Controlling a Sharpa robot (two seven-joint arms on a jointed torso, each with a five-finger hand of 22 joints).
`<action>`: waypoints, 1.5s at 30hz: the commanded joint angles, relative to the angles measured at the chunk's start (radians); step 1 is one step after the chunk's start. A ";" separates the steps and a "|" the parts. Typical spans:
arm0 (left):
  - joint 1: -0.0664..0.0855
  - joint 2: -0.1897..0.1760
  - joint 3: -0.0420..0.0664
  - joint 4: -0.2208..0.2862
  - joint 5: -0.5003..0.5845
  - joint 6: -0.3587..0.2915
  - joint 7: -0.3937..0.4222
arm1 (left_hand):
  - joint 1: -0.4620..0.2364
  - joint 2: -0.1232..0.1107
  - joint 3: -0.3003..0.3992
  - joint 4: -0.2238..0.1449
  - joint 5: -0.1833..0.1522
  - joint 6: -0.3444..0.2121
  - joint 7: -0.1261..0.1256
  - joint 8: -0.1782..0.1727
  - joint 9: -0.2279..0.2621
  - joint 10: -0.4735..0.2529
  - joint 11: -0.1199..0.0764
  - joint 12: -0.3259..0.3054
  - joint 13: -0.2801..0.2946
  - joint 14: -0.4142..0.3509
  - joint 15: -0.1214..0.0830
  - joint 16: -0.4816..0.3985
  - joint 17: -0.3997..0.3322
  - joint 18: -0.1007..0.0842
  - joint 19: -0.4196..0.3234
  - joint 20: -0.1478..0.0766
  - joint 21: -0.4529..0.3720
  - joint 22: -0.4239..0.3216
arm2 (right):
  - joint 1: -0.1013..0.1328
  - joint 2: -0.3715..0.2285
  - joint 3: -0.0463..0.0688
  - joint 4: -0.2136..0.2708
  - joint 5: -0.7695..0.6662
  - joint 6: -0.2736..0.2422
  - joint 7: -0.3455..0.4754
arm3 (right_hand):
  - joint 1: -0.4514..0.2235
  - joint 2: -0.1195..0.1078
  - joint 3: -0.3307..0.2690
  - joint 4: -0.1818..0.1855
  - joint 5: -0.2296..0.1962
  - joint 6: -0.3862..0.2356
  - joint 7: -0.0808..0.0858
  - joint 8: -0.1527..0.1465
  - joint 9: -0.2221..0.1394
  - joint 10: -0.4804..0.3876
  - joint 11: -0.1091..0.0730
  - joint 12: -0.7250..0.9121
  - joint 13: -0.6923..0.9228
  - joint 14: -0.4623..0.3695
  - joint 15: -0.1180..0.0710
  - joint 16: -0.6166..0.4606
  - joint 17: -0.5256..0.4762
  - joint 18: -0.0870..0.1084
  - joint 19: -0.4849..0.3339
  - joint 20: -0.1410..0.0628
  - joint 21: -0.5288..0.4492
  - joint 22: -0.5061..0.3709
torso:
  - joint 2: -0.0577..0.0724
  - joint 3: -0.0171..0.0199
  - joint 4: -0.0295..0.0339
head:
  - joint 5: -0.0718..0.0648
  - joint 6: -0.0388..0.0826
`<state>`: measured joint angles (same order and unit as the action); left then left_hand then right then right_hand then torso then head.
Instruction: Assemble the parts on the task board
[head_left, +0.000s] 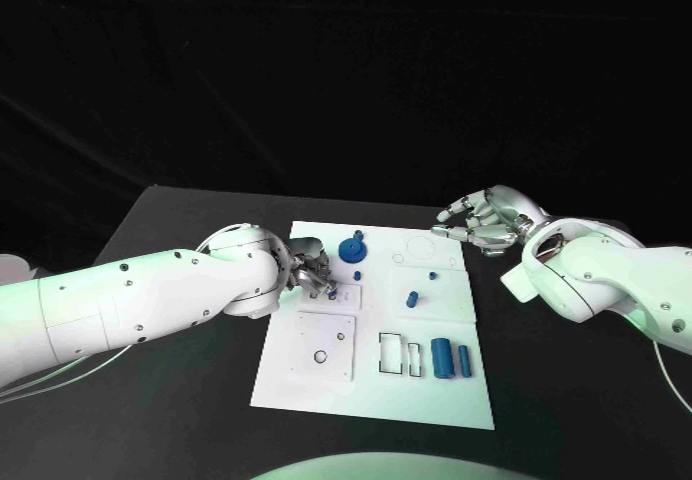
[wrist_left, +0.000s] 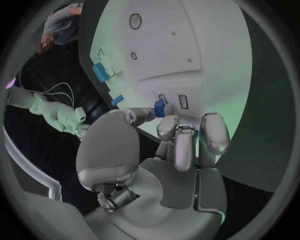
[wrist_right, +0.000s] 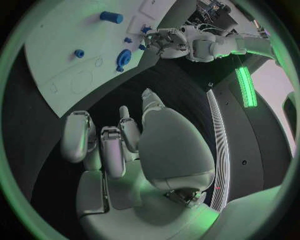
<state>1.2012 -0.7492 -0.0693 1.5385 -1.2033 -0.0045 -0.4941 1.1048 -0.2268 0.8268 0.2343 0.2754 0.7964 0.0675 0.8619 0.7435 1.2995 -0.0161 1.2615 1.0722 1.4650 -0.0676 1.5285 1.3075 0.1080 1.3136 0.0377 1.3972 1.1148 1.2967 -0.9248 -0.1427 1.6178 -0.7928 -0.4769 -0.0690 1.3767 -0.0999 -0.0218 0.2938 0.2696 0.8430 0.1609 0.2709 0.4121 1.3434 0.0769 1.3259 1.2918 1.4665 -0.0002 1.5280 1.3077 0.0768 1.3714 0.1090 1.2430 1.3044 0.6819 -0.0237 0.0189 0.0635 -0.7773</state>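
The white task board (head_left: 433, 395) lies in the middle of the black table. My left hand (head_left: 307, 273) is low over the board's left side and pinches a small blue part (wrist_left: 159, 107) between thumb and fingers, next to two small rectangular slots (wrist_left: 183, 101). A blue disc with a peg (head_left: 353, 249) stands just right of that hand. Two small blue parts (head_left: 413, 297) lie mid-board, and two blue cylinders (head_left: 441, 358) stand side by side near the front right. My right hand (head_left: 485, 222) hovers off the board's far right corner, fingers apart and holding nothing.
A square raised plate with two holes (head_left: 326, 345) takes up the board's front left. Outlined recesses (head_left: 392, 352) sit beside the cylinders. Black table surface (head_left: 188, 400) surrounds the board on both sides.
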 joint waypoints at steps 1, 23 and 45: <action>0.000 0.004 0.000 -0.001 -0.059 0.036 -0.004 | -0.005 -0.010 0.211 -0.209 0.006 0.017 -0.008 0.003 0.003 0.011 0.000 0.006 0.001 0.084 -0.007 0.005 0.188 -0.016 0.010 -0.001 0.005 0.003 | -0.001 0.000 0.000 0.000 -0.011 0.012 0.003 | -0.001 0.006 -0.006 -0.001 0.005 -0.006 0.000 0.004 0.000 -0.005 0.001 -0.006 -0.002 0.074 0.006 -0.003 0.138 0.009 -0.006 0.002 -0.005 -0.001 | -0.001 -0.0001 0.0000 | -0.001 -0.001; -0.001 0.009 -0.002 0.001 -0.043 0.104 -0.010 | -0.010 -0.013 0.210 -0.210 0.024 0.021 -0.009 0.004 0.004 0.013 -0.002 0.006 0.002 0.084 -0.008 0.004 0.188 -0.017 0.012 -0.002 0.006 0.005 | -0.003 0.002 0.000 -0.002 -0.011 0.012 0.003 | -0.008 0.014 -0.006 -0.001 0.009 -0.006 -0.001 0.006 0.000 -0.006 0.000 -0.007 -0.003 0.074 0.005 -0.003 0.138 0.010 -0.006 0.002 -0.007 -0.002 | -0.001 0.0003 0.0004 | 0.000 -0.004; 0.000 0.021 -0.001 -0.010 0.000 0.108 -0.009 | -0.043 -0.004 0.196 -0.192 0.026 0.027 -0.015 0.005 0.007 0.018 -0.005 0.005 0.001 0.084 -0.010 0.004 0.189 -0.017 0.012 -0.003 0.004 0.004 | -0.006 0.004 0.000 -0.005 -0.013 0.011 0.002 | -0.011 0.016 -0.006 -0.001 0.009 -0.007 -0.001 0.006 0.000 -0.007 0.000 -0.008 -0.004 0.073 0.005 -0.004 0.135 0.010 -0.007 0.002 -0.009 -0.003 | 0.000 0.0006 -0.0001 | 0.000 -0.006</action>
<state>1.2042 -0.7335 -0.0683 1.5264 -1.2303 0.0767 -0.5043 1.0591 -0.2391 0.8545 0.2066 0.3054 0.8190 0.0589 0.8611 0.7507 1.3120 -0.0213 1.2657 1.0720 1.4688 -0.0713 1.5285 1.3075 0.1079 1.3171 0.0341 1.3970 1.1187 1.2910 -0.9213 -0.1427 1.6130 -0.7948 -0.4761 -0.0691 1.3700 -0.0933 -0.0217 0.2937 0.2750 0.8430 0.1609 0.2708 0.4120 1.3434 0.0769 1.3221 1.2883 1.4665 -0.0001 1.5280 1.3074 0.0768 1.3714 0.1090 1.2393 1.3034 0.6814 -0.0226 0.0188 0.0639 -0.7822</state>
